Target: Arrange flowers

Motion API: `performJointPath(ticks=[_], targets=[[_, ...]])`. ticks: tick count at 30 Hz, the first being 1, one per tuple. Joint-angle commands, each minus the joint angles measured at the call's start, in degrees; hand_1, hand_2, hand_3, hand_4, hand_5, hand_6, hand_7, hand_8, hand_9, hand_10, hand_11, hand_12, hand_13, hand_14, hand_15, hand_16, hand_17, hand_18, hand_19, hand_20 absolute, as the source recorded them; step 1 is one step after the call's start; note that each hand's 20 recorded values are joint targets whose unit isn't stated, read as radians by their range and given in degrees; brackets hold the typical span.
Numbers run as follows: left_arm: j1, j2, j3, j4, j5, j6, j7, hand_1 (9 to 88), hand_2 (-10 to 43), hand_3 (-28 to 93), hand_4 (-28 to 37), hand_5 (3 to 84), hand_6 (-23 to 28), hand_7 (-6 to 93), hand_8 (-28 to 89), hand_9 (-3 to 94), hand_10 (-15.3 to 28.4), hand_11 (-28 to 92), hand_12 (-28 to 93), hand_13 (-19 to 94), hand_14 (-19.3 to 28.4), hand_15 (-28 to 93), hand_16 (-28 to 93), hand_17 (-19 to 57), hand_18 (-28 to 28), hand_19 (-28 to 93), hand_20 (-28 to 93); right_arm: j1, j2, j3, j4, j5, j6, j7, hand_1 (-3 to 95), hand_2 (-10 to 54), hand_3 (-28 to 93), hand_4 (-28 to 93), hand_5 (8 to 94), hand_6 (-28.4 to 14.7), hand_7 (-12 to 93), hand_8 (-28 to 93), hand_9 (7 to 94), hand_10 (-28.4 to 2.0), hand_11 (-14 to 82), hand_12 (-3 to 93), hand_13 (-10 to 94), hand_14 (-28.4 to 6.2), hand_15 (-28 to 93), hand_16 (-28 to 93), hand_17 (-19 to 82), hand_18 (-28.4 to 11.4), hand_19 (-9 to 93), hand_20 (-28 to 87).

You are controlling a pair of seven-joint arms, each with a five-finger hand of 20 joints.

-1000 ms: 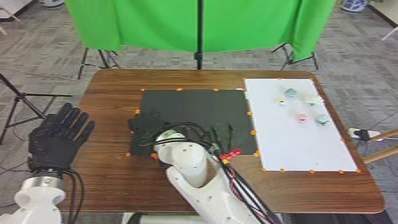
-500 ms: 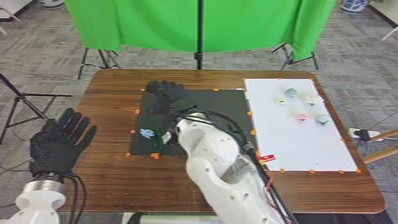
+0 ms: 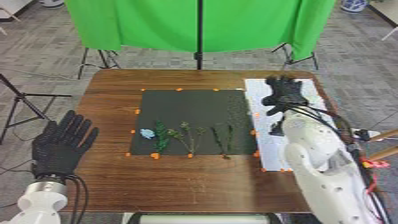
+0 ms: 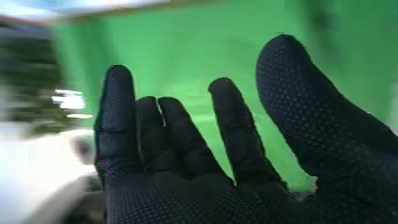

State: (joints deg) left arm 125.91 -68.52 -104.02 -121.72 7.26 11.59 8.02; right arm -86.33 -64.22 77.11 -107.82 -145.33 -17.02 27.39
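Nearby, left hand [image 3: 59, 151]: beside the black mat [image 3: 180, 106], off its left side; fingers straight and loosely spread, nothing in its hold.
Table [image 3: 133, 185]: brown wood, carrying the black mat and reaching out past it on the near side.
Leafy stem [image 3: 161, 143]: green, lying on the mat's near left part.
Branching stem [image 3: 191, 143]: on the mat, near its middle, towards the near edge.
Dark stems [image 3: 229, 140]: a slim pair on the mat's near right part.
Blue flower [image 3: 147, 133]: on the mat, just inside its left edge, close to the leafy stem.
White sheet [image 3: 270, 156]: along the mat's right side; the right arm covers much of it, so I cannot tell which blooms lie there.
Right hand [image 3: 285, 94]: over the sheet, right of the mat's far part; wide open, thumb well away from straight fingers, holding nothing.
Green cloth [image 3: 151, 25]: hanging well beyond the mat's far edge.
Progress: stems are laid out and one bloom is down on the mat; I'd judge the task partly done, with more blooms probably wanted for the other stems.
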Motion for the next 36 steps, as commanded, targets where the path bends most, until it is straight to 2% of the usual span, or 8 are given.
performJointPath(ticks=[1, 5, 12, 18, 20, 25, 30, 36], targets=[[0.8, -0.4, 0.19, -0.26, -0.63, 1.31, -0.19, 33.0, 13.7, 75, -28.3, 44.6, 8.6, 21.3, -12, 38.3, 14.8, 29, 12, 30, 16.1, 50, -8, -5.8, 15.9, 42, 16, -5.1, 5.3, 6.0, 1.3, 1.7, -1.1, 2.4, 44.0, -9.5, 87, -28, 27.7, -9.1, 17, -13, 24.7, -23.9, 10.1, 13.8, 10, -22.6, 32, 8, 7, -23.2, 63, 26], [1.0, -0.15, 0.44, -0.6, -2.11, 3.13, 0.79, 32.8, 13.8, 75, -28.3, 44.6, 8.5, 21.5, -12, 38.3, 14.8, 30, 12, 30, 16.2, 50, -8, -5.8, 15.9, 42, 16, -4.1, 4.5, 6.2, 2.9, 3.9, -5.2, 2.0, 46.8, -9.5, 87, -28, 27.1, -8.6, 17, -13, 25.4, -22.4, 10.7, 13.7, 14, -21.4, 33, 9, 10, -23.9, 67, 28], [0.8, -0.16, 0.77, -0.5, -2.46, 2.89, 0.75, 32.3, 14.3, 75, -28.3, 44.9, 8.6, 22.1, -12, 38.5, 14.9, 31, 12, 31, 16.1, 51, -9, -5.7, 15.9, 43, 16, -3.3, 3.0, 4.1, 6.8, 1.7, -4.1, 2.0, 51.9, -9.5, 88, -28, 37.3, -4.0, 21, -16, 39.0, -17.2, 14.9, 12.8, 30, -17.6, 37, 10, 19, -24.5, 75, 33], [0.6, -0.34, 0.79, -0.47, -2.07, 2.7, 0.53, 32.1, 14.6, 75, -28.3, 45.4, 8.6, 22.3, -12, 38.5, 14.9, 31, 12, 31, 16.1, 51, -9, -5.7, 15.9, 43, 16, -3.1, 2.1, 1.9, 10.2, 0.8, 4.0, 5.3, 57.0, -9.5, 77, -28, 50.7, -1.1, 22, -16, 56.0, -15.0, 19.1, 15.4, 51, -12.7, 46, 15, 32, -22.5, 86, 40], [0.8, -0.44, 0.77, -0.57, -2.7, 3.62, 0.65, 32.1, 14.7, 75, -28.3, 45.5, 8.6, 22.3, -12, 38.5, 14.9, 31, 12, 31, 16.1, 51, -9, -5.7, 15.9, 43, 16, -3.2, 2.0, 1.4, 10.8, -0.2, 6.5, 5.3, 62.6, -9.5, 67, -28, 56.8, -0.7, 23, -16, 62.1, -13.8, 20.7, 16.6, 60, -8.6, 39, 29, 37, -21.2, 88, 41], [1.1, -0.66, 0.74, -0.67, -2.92, 3.71, 0.44, 32.0, 14.8, 75, -28.3, 45.9, 8.7, 22.0, -12, 38.6, 14.9, 31, 12, 31, 16.1, 51, -9, -5.7, 15.9, 43, 16, -3.9, 2.6, 1.1, 11.0, -0.4, 11.7, 4.7, 67.1, -9.5, 65, -28, 70.7, -0.7, 36, 1, 83.1, -8.8, 13.3, 42.1, 76, -3.4, 36, 43, 47, -18.2, 92, 41], [1.4, -0.86, 0.46, -0.95, -3.37, 4.69, 0.6, 32.1, 15.1, 75, -28.3, 46.4, 8.8, 21.8, -12, 39.1, 14.9, 31, 12, 31, 16.1, 51, -9, -5.6, 15.9, 43, 16, -3.6, 4.4, -1.2, 7.9, -0.9, 20.5, 2.4, 68.3, -9.5, 65, -28, 77.3, -0.3, 37, 5, 89.4, -7.5, 11.6, 43.3, 84, -1.8, 32, 46, 56, -13.9, 91, 34], [1.6, -0.62, 0.26, -0.97, -3.5, 4.77, 0.83, 32.0, 15.2, 75, -28.3, 46.7, 8.9, 21.8, -12, 39.4, 15.0, 31, 12, 31, 16.1, 51, -9, -5.6, 15.9, 43, 16, 3.6, 2.3, -7.2, 3.4, -2.1, 21.8, -4.7, 68.4, -9.5, 66, -28, 77.4, -0.5, 37, 7, 89.8, -7.7, 11.1, 44.4, 84, -2.1, 31, 48, 56, -13.2, 91, 32]])
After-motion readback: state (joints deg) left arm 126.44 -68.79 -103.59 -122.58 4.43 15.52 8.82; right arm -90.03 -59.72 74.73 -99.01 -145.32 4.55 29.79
